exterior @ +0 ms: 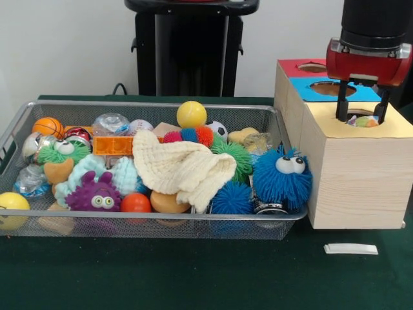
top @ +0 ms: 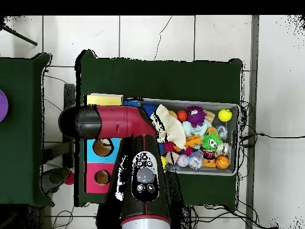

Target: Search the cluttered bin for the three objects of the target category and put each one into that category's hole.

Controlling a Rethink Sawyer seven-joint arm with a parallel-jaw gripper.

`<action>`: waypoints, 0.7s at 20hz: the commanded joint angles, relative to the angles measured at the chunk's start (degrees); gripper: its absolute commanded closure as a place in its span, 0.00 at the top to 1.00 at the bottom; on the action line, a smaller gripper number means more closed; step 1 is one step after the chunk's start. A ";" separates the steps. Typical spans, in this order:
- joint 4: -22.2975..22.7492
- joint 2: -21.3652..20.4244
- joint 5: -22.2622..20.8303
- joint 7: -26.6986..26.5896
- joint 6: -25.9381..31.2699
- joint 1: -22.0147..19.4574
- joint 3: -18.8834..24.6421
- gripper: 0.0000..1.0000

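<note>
My gripper [exterior: 362, 115] hangs over the yellow-topped section of the wooden box [exterior: 352, 187], right above that section's hole. Its two black fingers [exterior: 342, 110] stand apart, open, with nothing between them. A small multicoloured object [exterior: 366, 121] lies in the hole just below the fingertips. The wire bin [exterior: 148, 227] to the left holds several toys: a blue fuzzy ball with eyes [exterior: 282, 177], a purple fuzzy monster [exterior: 95, 194], a green fuzzy creature [exterior: 61, 152], a yellow ball [exterior: 191, 114] and a cream cloth [exterior: 181, 168]. In the overhead view the arm [top: 113, 122] hides the gripper.
The box also has a blue section [exterior: 329, 89] and a red section [exterior: 303, 66], each with a hole; both show in the overhead view, blue [top: 101, 149] and red [top: 100, 177]. A small white strip [exterior: 350, 248] lies on the green table before the box.
</note>
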 commanded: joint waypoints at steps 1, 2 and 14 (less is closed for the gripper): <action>3.92 -4.36 -6.40 -5.06 8.84 -4.89 -2.42 1.00; 3.92 -4.35 -6.55 -5.30 8.79 -4.99 -2.24 1.00; 4.58 -4.54 -6.41 -4.97 8.68 -5.98 -0.99 0.00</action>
